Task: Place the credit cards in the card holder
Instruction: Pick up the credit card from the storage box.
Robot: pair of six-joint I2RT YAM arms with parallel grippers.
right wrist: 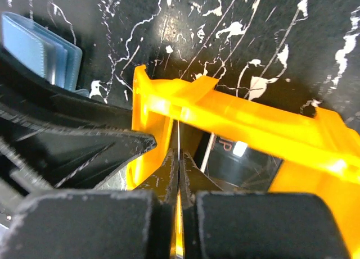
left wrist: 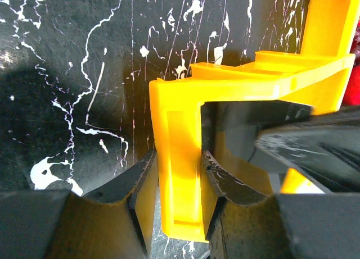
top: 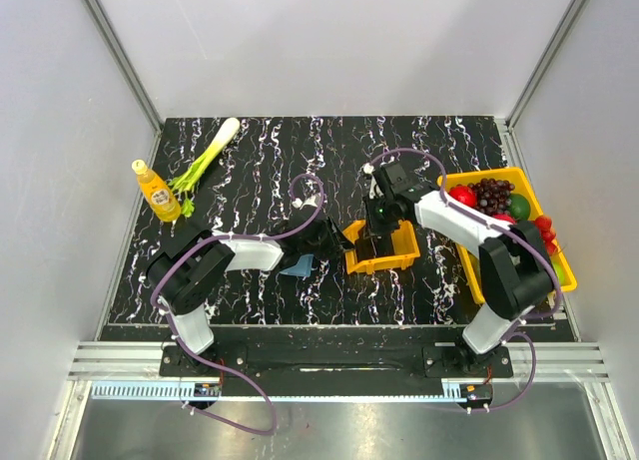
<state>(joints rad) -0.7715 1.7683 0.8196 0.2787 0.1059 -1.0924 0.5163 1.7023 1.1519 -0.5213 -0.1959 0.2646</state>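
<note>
A small orange tray [top: 404,250] stands mid-table. My left gripper [left wrist: 179,158] clamps the tray's left wall [left wrist: 174,130], one finger on each side; in the top view the left gripper [top: 334,242] sits at the tray's left side. Reaching down into the tray, my right gripper [right wrist: 178,152] is shut on a thin pale credit card [right wrist: 178,132] seen edge-on. A dark credit card [right wrist: 242,163] lies inside the tray. The blue card holder [top: 298,268] lies on the table under the left arm, and the card holder [right wrist: 39,45] also shows at the right wrist view's upper left.
A big yellow bin [top: 562,270] holding grapes and other fruit stands at the right, close to the right arm. An orange bottle [top: 157,193] and a leek [top: 205,161] lie at the far left. Grey walls close in the table.
</note>
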